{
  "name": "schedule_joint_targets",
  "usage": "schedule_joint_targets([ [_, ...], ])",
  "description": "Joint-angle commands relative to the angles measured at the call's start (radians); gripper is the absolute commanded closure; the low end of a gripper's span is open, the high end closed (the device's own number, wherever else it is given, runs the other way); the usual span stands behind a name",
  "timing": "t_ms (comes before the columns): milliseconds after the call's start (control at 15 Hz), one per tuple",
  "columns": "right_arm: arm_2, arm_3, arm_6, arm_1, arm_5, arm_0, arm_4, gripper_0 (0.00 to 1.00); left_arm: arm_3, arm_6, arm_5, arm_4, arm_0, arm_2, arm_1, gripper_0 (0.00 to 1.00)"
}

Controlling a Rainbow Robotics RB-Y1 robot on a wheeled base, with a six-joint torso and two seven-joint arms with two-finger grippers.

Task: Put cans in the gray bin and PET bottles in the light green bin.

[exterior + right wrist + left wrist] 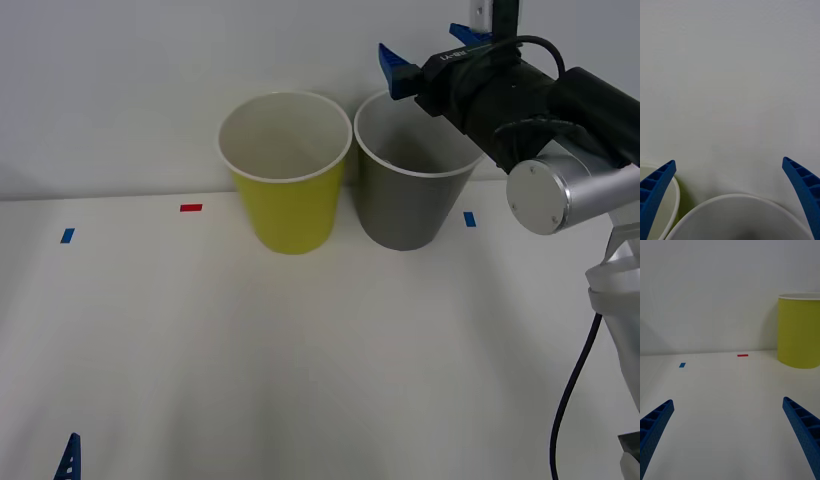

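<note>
Two bins: the light green bin (286, 170) and the gray bin (412, 172) stood touching, upper centre, on the white table (300, 350).
Right gripper (435, 50): spread, empty, above the gray bin's rim.
Left gripper (730, 435): spread, low at lower left.
Around: red tape (190, 208), blue tape (67, 236).

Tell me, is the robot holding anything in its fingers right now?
No, nothing. The right gripper hangs open above the gray bin, and the left gripper sits open low over the table.
</note>
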Motion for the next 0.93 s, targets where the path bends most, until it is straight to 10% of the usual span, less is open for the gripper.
schedule_joint_targets([
  [67, 0.0, -0.001, 0.003, -0.004, 0.0, 0.001, 0.002, 0.0, 0.0, 0.0, 0.0, 0.0, 0.0, 0.0, 0.0, 0.0],
  [933, -0.077, -0.53, -0.344, -0.194, 0.364, 0.202, -0.012, 0.0, 0.0, 0.0, 0.0, 0.0, 0.0, 0.0, 0.0, 0.0],
])
